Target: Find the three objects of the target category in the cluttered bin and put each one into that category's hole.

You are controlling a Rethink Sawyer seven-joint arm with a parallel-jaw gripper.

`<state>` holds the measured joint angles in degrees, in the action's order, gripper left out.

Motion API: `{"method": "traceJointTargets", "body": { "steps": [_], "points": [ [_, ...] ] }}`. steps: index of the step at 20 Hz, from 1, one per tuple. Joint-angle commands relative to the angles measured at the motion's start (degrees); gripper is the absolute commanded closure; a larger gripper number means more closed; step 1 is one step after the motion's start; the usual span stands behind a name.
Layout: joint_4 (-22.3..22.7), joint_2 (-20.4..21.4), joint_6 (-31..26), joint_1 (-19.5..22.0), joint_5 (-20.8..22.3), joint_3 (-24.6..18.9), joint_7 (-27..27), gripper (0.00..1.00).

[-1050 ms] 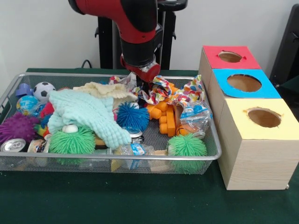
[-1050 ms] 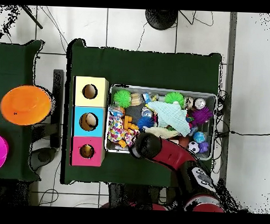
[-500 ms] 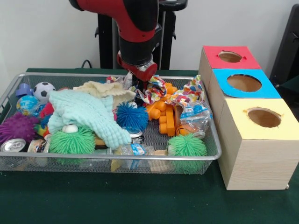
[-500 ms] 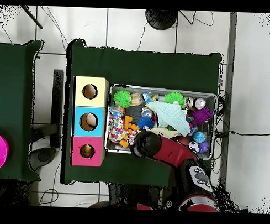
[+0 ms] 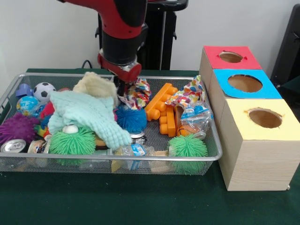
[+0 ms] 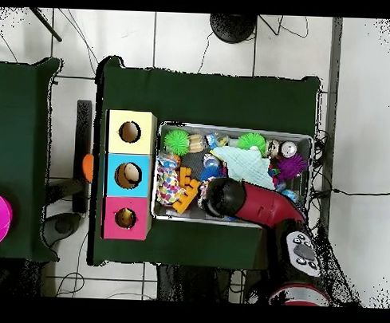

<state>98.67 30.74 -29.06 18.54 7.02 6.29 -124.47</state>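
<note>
Front view: gripper (image 5: 123, 89) sits low in the bin (image 5: 213, 154), touching the colourful patterned cloth (image 5: 136, 93). Clamped on it. Blue spiky ball (image 5: 131, 118) is directly beneath the gripper.

The gripper (image 5: 124, 90) is sunk among the toys in the wire bin (image 5: 213, 154), gripping the colourful patterned cloth. From overhead, the arm (image 6: 252, 203) covers the bin's 5 o'clock part. The mint cloth (image 5: 86, 115) hides whatever lies beneath it.

This looks like a robotics lab. A green-covered worktop (image 5: 140, 206) stands on a tiled floor (image 6: 202, 40) with loose cables (image 6: 83, 32), against a plain white wall (image 5: 51, 33). A wire bin (image 5: 213, 140) of test objects sits beside three colour-topped boxes (image 5: 253, 136).
</note>
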Motion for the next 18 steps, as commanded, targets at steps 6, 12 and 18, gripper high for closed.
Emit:
{"method": "traceJointTargets", "body": {
  "steps": [6,12,18],
  "points": [
    [-13.17,6.95,-16.73,5.14,7.32,-4.59,13.18,1.00],
    [-9.88,9.02,-12.71,8.74,10.11,-7.24,14.31,1.00],
    [-8.01,5.82,-5.01,11.22,13.84,-9.05,11.04,1.00]
  ]
}}
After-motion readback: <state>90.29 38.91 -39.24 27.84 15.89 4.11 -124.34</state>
